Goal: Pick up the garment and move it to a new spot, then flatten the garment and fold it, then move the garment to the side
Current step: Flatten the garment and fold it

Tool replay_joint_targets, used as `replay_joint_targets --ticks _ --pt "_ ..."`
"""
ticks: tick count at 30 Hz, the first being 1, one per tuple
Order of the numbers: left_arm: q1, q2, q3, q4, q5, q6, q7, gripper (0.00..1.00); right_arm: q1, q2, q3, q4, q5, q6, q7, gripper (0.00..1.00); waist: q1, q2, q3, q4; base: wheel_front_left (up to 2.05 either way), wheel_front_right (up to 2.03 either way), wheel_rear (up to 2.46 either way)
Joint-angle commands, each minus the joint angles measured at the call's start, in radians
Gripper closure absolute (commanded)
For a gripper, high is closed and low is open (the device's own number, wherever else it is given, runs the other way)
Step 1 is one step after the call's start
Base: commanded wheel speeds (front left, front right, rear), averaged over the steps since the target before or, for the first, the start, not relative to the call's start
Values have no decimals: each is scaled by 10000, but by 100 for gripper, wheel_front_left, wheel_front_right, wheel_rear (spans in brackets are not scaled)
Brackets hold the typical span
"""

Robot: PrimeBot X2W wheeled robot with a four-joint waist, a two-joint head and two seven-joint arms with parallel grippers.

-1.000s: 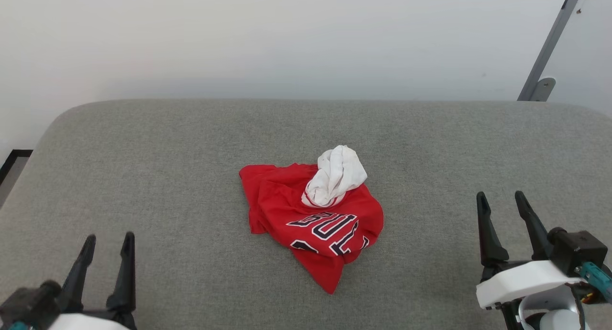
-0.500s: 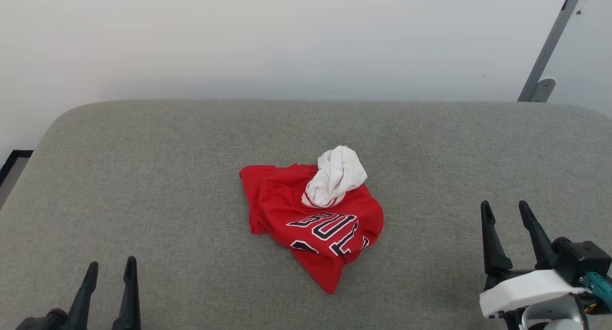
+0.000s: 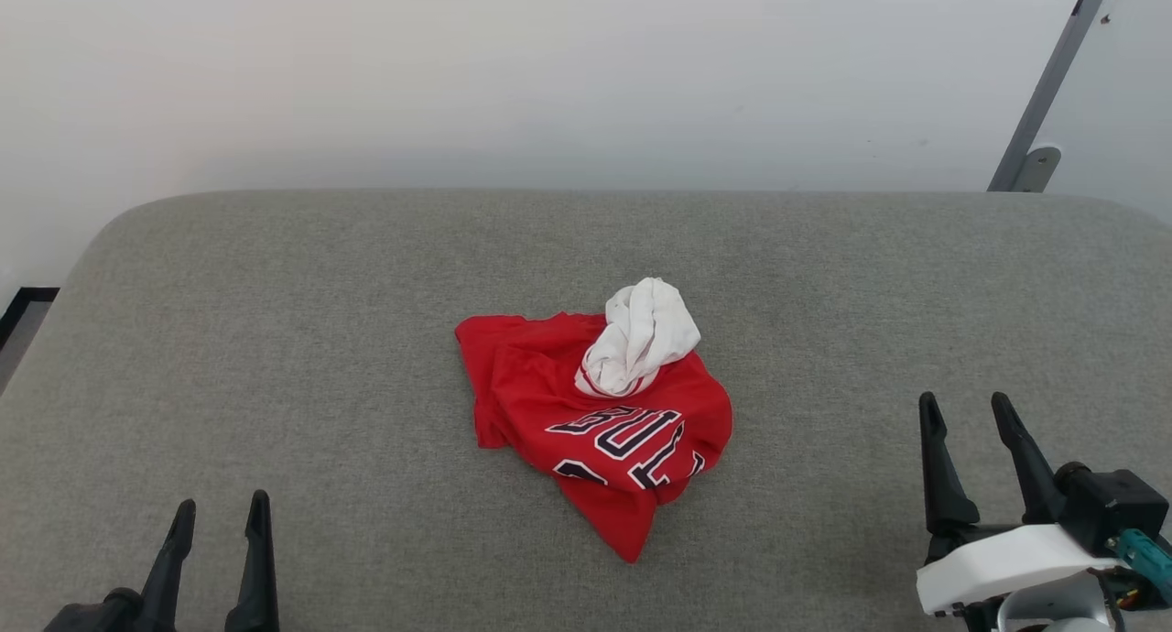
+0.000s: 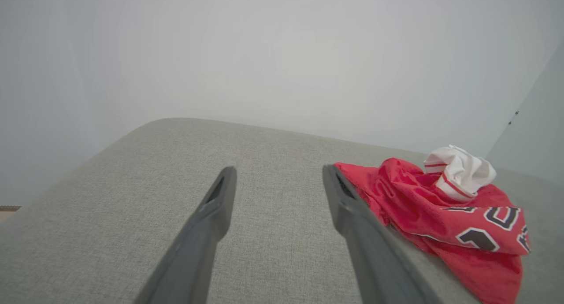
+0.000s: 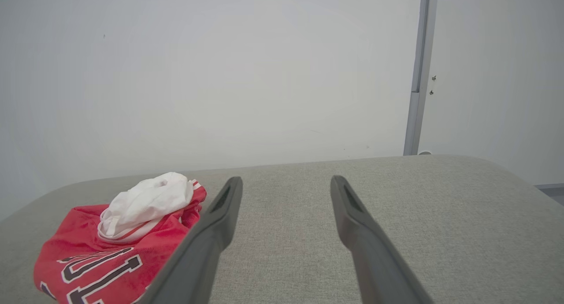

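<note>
The garment [image 3: 586, 426] lies crumpled in the middle of the grey padded surface [image 3: 275, 339], red with black white-outlined letters and a bunched white sleeve on top. It also appears at the right of the left wrist view [image 4: 436, 211] and at the lower left of the right wrist view [image 5: 110, 246]. My left gripper [image 3: 220, 517] stands open at the lower left, well clear of the cloth. At the lower right my right gripper [image 3: 966, 410] is open too, with nothing between its fingers.
The padded surface has rounded far corners and ends at a pale wall [image 3: 549, 82]. A grey metal post [image 3: 1044, 92] leans at the far right. A dark strip of floor [image 3: 23, 311] shows past the left edge.
Both grippers have drawn back toward the bottom of the head view, the left one more. The garment has not moved on the surface.
</note>
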Motion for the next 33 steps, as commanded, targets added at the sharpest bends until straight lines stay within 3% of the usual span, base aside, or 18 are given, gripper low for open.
replay_joint_targets --ticks 1,12,17,23,26,33 --pt "-100 13 45 22 37 -57 -52 0 89 -2 4 29 81 1 -61 0 0 -1 -1 -5 0 0 0" --pt "-210 229 -124 -34 -31 -53 -54 0 -4 -2 137 143 150 1 -55 0 0 -1 42 -57 0 0 0" --pt "-487 599 -570 50 -367 -55 -52 0 -155 -2 227 192 122 1 -22 0 0 -1 127 -115 0 0 0" --pt "-1435 1642 -1490 -10 -1162 -55 596 0 -468 -2 434 217 43 1 25 0 0 -1 357 -286 0 0 0" --pt "-2263 2427 -2195 -141 -2009 -56 1609 0 -704 -2 652 265 -23 1 0 0 0 -1 508 -514 0 0 0" --pt "-4013 3611 -3430 -290 -3394 -56 3572 0 -1079 -2 966 423 -77 1 -157 0 0 -1 798 -1096 0 0 0"
